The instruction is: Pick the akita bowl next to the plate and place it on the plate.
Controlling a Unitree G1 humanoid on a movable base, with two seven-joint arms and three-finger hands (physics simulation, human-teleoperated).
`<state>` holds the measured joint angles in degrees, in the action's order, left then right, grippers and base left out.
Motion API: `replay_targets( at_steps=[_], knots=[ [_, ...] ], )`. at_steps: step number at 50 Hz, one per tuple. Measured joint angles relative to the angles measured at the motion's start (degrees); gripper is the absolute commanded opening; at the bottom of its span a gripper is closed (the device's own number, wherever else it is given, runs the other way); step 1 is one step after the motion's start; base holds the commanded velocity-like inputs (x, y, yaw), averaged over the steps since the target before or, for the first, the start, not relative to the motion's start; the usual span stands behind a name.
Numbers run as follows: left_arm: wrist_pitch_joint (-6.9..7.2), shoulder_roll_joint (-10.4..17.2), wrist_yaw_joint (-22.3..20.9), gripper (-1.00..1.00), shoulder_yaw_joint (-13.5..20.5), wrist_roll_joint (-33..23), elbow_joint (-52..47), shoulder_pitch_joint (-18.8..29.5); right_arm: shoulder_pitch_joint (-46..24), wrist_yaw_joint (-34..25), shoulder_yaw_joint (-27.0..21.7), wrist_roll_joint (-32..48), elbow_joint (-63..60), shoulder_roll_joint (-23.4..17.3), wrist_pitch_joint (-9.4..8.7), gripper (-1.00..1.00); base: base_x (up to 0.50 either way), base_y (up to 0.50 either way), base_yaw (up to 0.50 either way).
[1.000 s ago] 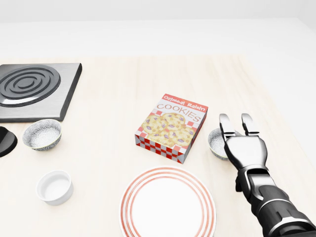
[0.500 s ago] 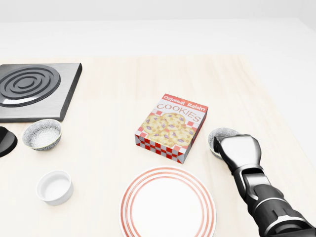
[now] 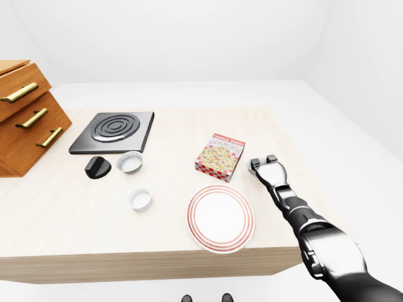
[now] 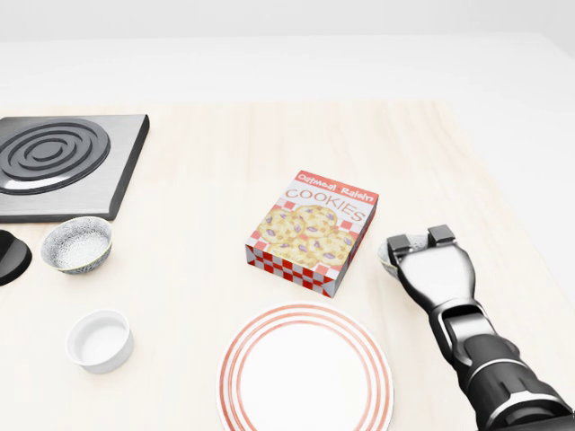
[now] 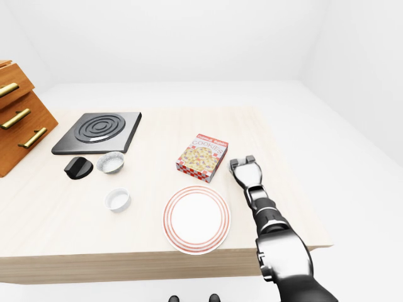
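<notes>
The plate [image 4: 305,382] at the bottom middle of the head view is bare, so nothing is delivered yet: lifting and carrying are left. Up and right of it, just past the cookie box [image 4: 313,232], the akita bowl [image 4: 392,254] sits upright on the table [image 4: 207,269], mouth up. It is round, so it has no long axis. My right hand [image 4: 437,274] covers most of it, fingers [image 4: 441,236] curled down over its rim; whether they truly pinch it I cannot tell.
</notes>
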<state>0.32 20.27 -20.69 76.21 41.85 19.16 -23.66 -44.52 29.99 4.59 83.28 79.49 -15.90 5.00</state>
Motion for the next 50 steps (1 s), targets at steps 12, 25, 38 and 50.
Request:
replay_targets(
  at_steps=[12, 25, 38, 50],
  knots=[
    [-1.21, 0.25, -0.81, 1.0, -0.54, 0.02, 1.58, 0.15, -1.14, -0.01, 0.58, 2.3, -1.2, -5.34, 0.0, -1.0, 0.0, 0.0, 0.0],
    [-1.96, 0.37, -1.21, 1.0, -1.0, 0.26, 2.45, 0.02, 1.57, 0.0, -2.08, -2.29, -14.33, -11.46, 0.0, -1.0, 0.0, 0.0, 0.0],
    [-2.47, 0.25, -1.03, 1.0, -1.72, 0.12, 2.71, 0.22, 17.02, -0.45, -11.13, -16.03, -52.61, -9.35, 0.0, -1.0, 0.0, 0.0, 0.0],
    [-2.6, 0.34, -0.85, 1.0, -2.08, 0.28, 2.95, 0.35, 29.39, -6.87, -16.3, -28.14, -83.91, -1.83, 0.0, -1.0, 0.0, 0.0, 0.0]
  ],
)
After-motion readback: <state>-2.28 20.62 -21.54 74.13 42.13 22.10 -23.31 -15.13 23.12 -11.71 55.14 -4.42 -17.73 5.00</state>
